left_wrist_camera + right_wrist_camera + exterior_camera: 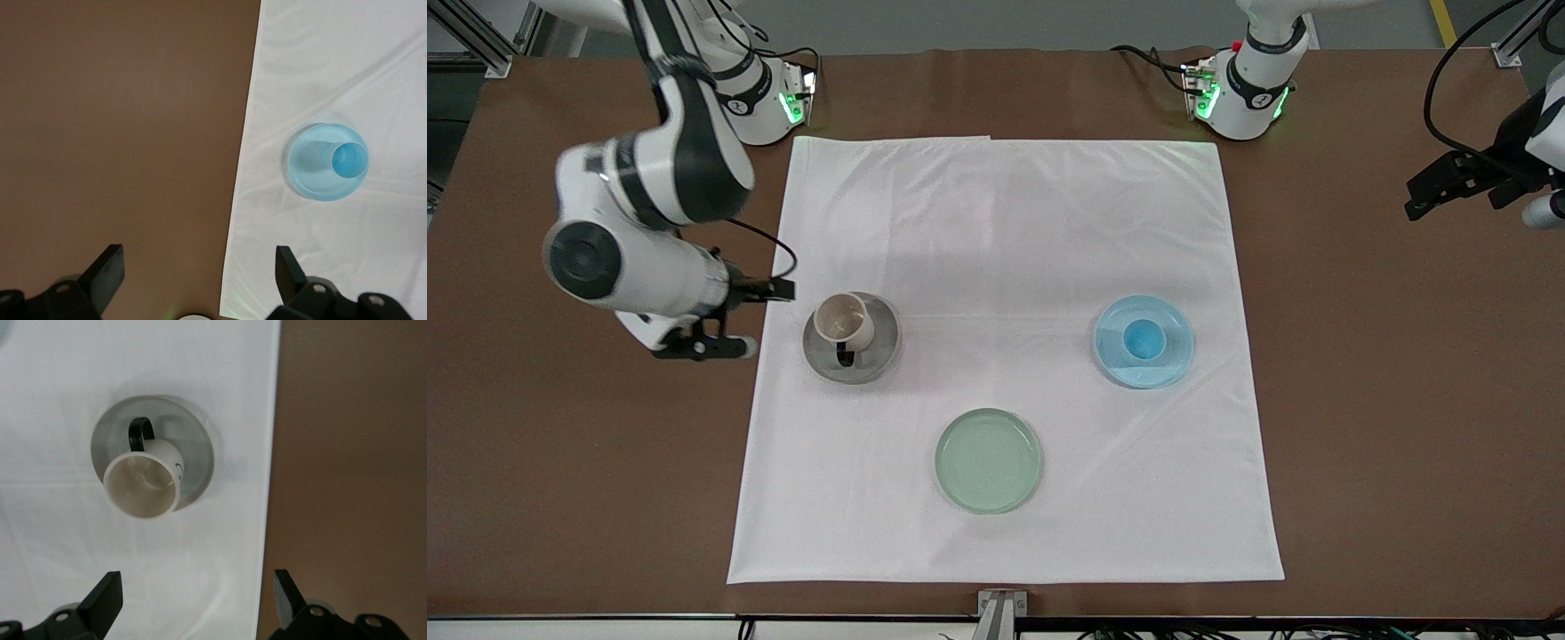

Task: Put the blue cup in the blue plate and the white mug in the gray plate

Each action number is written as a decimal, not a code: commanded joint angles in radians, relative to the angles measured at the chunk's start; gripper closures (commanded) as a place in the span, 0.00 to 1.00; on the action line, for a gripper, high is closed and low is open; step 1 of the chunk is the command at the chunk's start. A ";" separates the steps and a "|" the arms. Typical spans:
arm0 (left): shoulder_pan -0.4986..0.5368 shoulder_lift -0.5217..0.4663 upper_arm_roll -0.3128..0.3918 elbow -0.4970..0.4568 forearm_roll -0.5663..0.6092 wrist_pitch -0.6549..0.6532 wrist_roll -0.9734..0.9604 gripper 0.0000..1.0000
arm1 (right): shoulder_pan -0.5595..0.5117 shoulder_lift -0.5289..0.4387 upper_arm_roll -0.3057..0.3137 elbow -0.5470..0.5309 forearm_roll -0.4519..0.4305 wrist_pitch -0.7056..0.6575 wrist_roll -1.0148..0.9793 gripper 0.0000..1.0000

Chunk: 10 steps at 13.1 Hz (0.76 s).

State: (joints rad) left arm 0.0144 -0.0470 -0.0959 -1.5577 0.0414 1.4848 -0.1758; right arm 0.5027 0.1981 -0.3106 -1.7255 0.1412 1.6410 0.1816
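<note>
The white mug stands upright on the gray plate, its dark handle toward the front camera. The blue cup stands upright in the blue plate. My right gripper is open and empty, over the cloth's edge beside the gray plate. My left gripper is open and empty over bare table at the left arm's end. The right wrist view shows the mug, the gray plate and the open gripper. The left wrist view shows the cup, the blue plate and the open gripper.
A pale green plate lies empty on the white cloth, nearer to the front camera than the other two plates. The cloth covers the middle of the brown table. Bare table lies at both ends.
</note>
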 commanded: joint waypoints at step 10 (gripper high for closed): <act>0.001 -0.048 -0.011 -0.028 -0.035 -0.043 0.013 0.00 | -0.268 -0.266 -0.019 -0.068 -0.176 0.026 -0.234 0.00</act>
State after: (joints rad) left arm 0.0046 -0.0679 -0.1018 -1.5649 0.0339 1.4490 -0.1759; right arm 0.2380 -0.0610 -0.3469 -1.8656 -0.0079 1.6773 -0.0535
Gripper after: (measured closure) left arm 0.000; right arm 0.000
